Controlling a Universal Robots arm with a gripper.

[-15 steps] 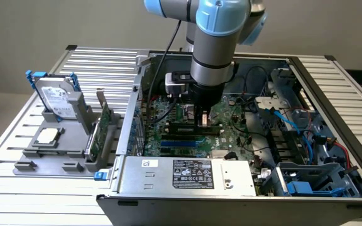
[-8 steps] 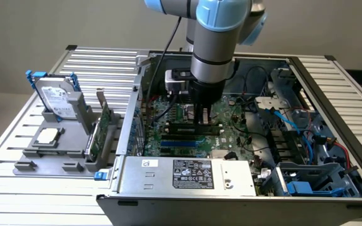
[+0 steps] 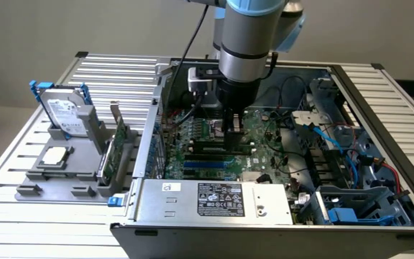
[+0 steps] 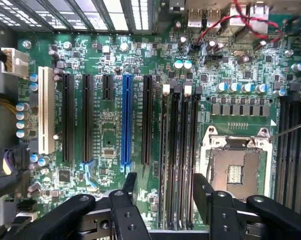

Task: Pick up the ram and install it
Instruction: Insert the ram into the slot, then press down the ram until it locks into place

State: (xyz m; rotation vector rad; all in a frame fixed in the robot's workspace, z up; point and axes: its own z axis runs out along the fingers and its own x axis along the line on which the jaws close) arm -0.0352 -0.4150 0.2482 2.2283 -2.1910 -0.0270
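Note:
My gripper (image 3: pixel 234 134) reaches down into the open computer case (image 3: pixel 157 108), just over the motherboard (image 3: pixel 264 156). In the wrist view its two black fingers (image 4: pixel 129 186) stand apart, so the gripper (image 4: pixel 165 187) is open and holds nothing. Between the fingers run the black memory slots (image 4: pixel 178 150) with white clips at their far ends. A thin dark stick that looks like the ram (image 3: pixel 214 144) stands in a slot right under the fingertips. Seen edge-on in the wrist view, I cannot tell it apart from the slots.
Outside the case, on the exterior view's left, a grey fixture (image 3: pixel 56 178) carries a silver hard drive (image 3: pixel 67 110) with blue clips and a wider green expansion card (image 3: pixel 117 151). The power supply (image 3: pixel 214 199) lies in front, the CPU socket (image 4: pixel 235 170) beside the slots, and cables (image 3: pixel 336 143) to the right.

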